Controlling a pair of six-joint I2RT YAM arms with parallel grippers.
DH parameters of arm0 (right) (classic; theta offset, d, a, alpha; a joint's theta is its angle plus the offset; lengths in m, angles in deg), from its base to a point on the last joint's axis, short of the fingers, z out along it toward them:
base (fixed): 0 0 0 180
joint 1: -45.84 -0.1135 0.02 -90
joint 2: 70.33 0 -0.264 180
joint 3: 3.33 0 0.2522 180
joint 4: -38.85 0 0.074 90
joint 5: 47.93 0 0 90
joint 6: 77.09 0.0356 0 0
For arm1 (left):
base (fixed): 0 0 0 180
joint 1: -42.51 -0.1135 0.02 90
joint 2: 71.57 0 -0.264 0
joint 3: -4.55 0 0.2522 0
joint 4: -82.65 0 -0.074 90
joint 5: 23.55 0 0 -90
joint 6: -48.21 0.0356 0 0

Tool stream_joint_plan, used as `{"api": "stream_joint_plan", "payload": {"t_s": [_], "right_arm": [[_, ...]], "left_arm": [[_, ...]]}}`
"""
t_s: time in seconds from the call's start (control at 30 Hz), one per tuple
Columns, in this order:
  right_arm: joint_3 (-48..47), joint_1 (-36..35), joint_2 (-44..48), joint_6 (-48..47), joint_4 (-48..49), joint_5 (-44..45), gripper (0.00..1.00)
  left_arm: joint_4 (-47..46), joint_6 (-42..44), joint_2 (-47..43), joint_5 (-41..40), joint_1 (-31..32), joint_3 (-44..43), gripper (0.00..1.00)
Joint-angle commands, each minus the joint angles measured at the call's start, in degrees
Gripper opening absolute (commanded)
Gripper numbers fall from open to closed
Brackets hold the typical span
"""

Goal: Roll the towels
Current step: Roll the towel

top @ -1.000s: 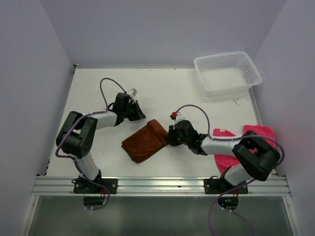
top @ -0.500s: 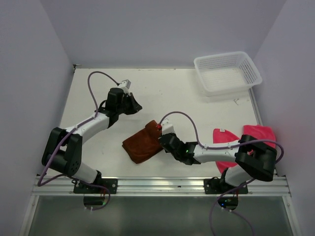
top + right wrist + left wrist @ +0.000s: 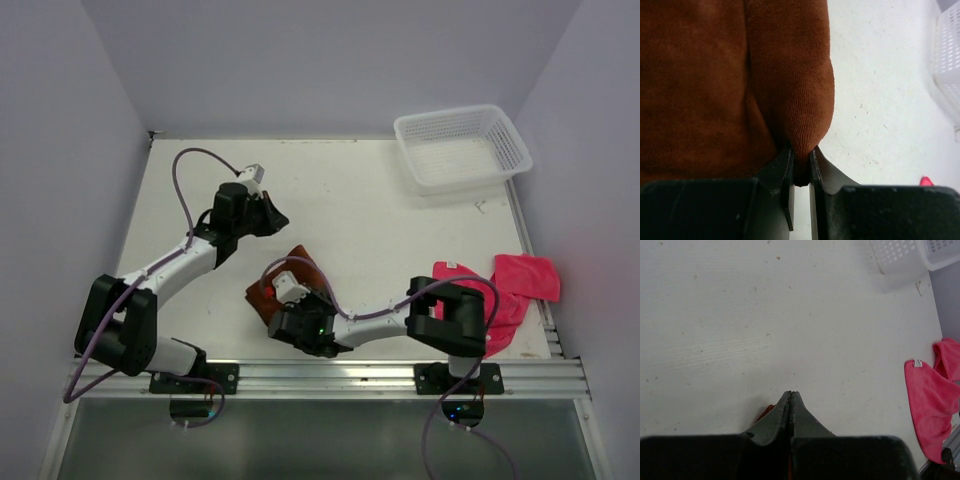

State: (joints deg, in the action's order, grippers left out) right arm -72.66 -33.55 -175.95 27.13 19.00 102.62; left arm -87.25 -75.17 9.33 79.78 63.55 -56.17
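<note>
Towels: two. One rust-brown towel (image 3: 302,265) front-middle of desk (image 3: 350,190), one pink towel (image 3: 522,280) at right edge. One basket (image 3: 462,148). right fingers (image 3: 781,175) pinching a brown fold, clear only from wrist view; left fingers (image 3: 774,422) shut, empty, probably hovering.

Your left gripper (image 3: 270,214) at upper left of the top view, jaws pressed together, your right gripper (image 3: 801,151) at lower centre, pinching the brown towel (image 3: 705,75).

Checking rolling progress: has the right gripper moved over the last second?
Yes. The right gripper, shut on the rust-brown towel, has swept left and nearer the front rail, farther from the white basket.
</note>
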Motion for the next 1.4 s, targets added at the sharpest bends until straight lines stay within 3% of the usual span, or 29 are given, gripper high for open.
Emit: {"api": "stream_joint_plan", "payload": {"t_s": [0.0,0.27,0.5,0.83,1.23,1.37], "right_arm": [[-5.3,-2.9,-6.7,-3.4,-5.9,8.6,0.00],[-10.3,-6.4,-14.3,-8.0,-7.6,6.9,0.00],[-11.0,-6.6,-15.7,-9.8,-7.6,4.0,0.00],[-11.8,-6.5,-16.7,-9.1,-8.7,2.6,0.00],[-10.1,-6.1,-12.3,-8.2,-6.7,-1.2,0.00],[-7.4,-6.1,-8.0,-8.2,-3.9,-2.5,0.16]], "left_arm": [[-0.4,0.5,-2.4,0.9,0.4,0.1,0.00],[-1.1,1.2,-4.0,1.8,1.7,1.4,0.00],[-6.3,2.5,-5.4,2.5,8.6,4.8,0.00],[-16.1,0.5,-5.4,9.1,10.9,16.0,0.00],[-15.8,-0.4,5.4,-0.1,10.7,18.4,0.00],[-17.2,-3.0,8.7,1.2,9.1,18.9,0.00]]}}
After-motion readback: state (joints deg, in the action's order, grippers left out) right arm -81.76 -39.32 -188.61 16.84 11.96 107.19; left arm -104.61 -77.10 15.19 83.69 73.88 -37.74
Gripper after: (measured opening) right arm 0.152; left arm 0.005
